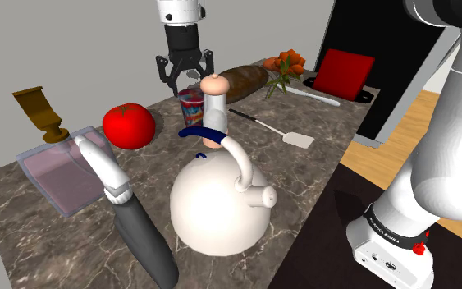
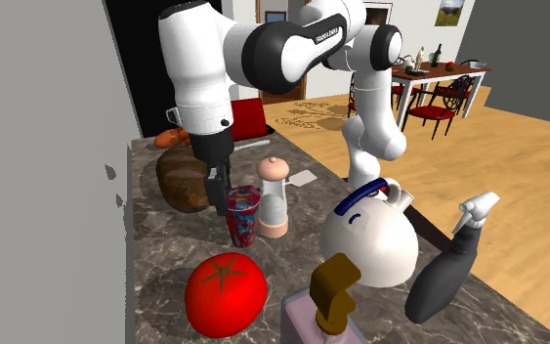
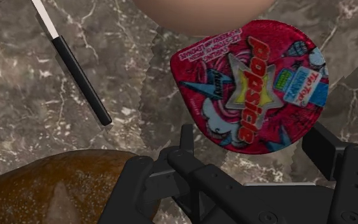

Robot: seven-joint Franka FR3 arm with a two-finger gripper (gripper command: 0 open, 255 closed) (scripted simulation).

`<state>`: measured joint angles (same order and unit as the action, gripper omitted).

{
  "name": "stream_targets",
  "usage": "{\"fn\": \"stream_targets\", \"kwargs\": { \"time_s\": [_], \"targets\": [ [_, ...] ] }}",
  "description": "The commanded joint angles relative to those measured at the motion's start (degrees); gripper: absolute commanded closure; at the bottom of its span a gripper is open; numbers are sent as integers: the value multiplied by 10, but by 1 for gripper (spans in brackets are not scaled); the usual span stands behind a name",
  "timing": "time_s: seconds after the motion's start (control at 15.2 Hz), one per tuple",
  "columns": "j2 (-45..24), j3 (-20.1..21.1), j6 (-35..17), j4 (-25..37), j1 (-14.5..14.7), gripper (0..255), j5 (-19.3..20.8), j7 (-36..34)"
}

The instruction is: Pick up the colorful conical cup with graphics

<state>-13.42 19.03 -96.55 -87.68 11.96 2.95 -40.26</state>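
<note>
From the shoulder view's left, the dark marble counter holds a clear soap bottle with a brown pump, a red tomato, a white kettle, then the red and blue cone cup with pictures, just beside a white grinder with a pink knob. The black gripper hangs just above the cup, its 2 fingers wide apart, holding nothing. Behind is a grey wall, and a wood floor lies to the right.
</note>
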Motion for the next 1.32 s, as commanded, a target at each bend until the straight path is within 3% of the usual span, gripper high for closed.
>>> {"fn": "stream_targets", "kwargs": {
  "time_s": [0.0,0.4,1.25],
  "targets": [
    [-1,0,0,-1,0,255,0,0],
    [0,0,-1,-3,0,255,-1,0],
    [-18,2,107,123,8,255,5,-3]
  ]
}}
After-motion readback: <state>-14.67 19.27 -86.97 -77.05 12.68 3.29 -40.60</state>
